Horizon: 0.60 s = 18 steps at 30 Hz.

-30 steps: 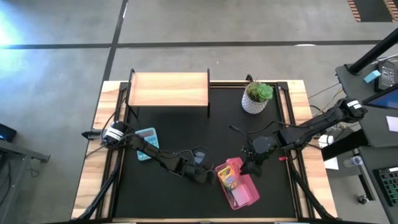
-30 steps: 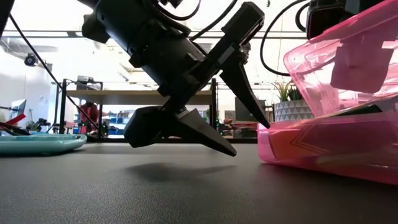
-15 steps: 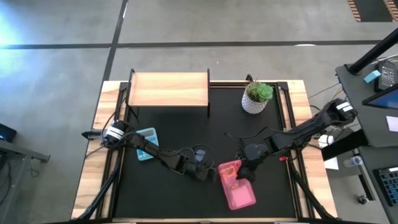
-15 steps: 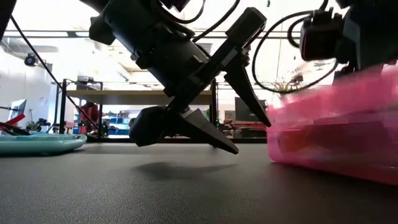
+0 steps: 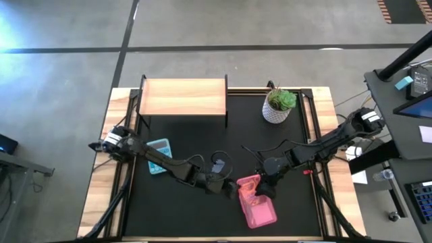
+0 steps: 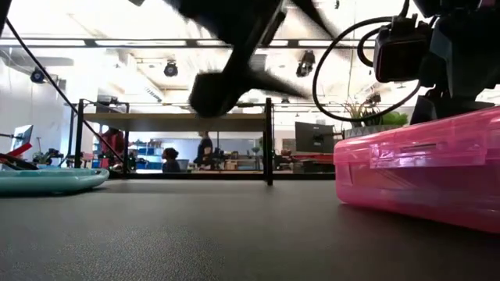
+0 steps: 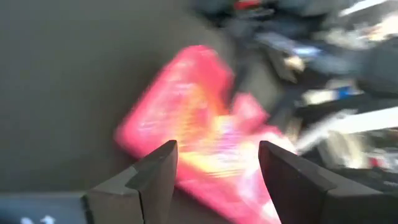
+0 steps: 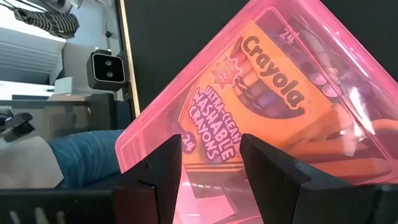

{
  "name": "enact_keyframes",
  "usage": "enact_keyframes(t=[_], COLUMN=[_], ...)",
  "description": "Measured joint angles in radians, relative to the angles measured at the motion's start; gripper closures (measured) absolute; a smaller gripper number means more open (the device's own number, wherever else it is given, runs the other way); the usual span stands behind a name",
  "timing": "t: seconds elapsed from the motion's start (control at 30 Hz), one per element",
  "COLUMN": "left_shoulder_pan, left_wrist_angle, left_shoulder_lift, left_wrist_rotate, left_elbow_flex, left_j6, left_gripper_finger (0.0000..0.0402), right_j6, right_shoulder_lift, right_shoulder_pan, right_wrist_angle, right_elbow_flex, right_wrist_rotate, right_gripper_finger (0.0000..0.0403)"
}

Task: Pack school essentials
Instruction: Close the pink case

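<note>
Pink case lid down, crayon box inside — packing looks near done. Left gripper and right gripper beside case, both released, grasping nothing.

The left gripper is blurred; the pink case is cut off.

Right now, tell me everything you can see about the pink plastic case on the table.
The pink case is a flat rectangular box of see-through pink plastic with rounded corners. Its lid is down. Through the lid shows a crayon box printed "Crayola Ultra-Clean Washable Crayons". The case lies flat on the black table mat, at an angle, near the front edge, right of centre. The right gripper sits at its far end, jaws apart over the lid; the left gripper hangs just beside it, jaws open.
</note>
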Motion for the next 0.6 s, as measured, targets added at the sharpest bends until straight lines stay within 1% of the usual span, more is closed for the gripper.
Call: enact_keyframes(t=[0.1,0.17,0.27,0.37,0.6], left_shoulder_pan=[-0.017,-0.018,-0.015,-0.016,-0.023], left_wrist_angle=[0.079,0.136,0.177,0.182,0.209], left_shoulder_lift=[0.003,0.025,0.062,0.084,0.098], left_wrist_rotate=[-0.004,-0.007,-0.017,-0.016,-0.011], left_elbow_flex=[0.009,0.01,0.008,0.014,0.02], left_j6=[0.024,0.027,0.021,-0.023,-0.026], left_gripper_finger=[0.0191,0.0191,0.0191,0.0191,0.0191], right_j6=[-0.013,-0.017,-0.025,-0.028,-0.059], right_shoulder_lift=[-0.011,-0.02,-0.024,-0.028,-0.011], right_shoulder_pan=[0.0,0.001,0.0,-0.001,-0.011], right_wrist_angle=[0.0,0.0,0.003,0.005,0.016], right_elbow_flex=[-0.001,-0.002,-0.003,-0.003,-0.003], right_wrist_rotate=[0.01,0.024,0.037,0.057,0.127], right_gripper_finger=[0.0241,0.0241,0.0241,0.0241,0.0241])
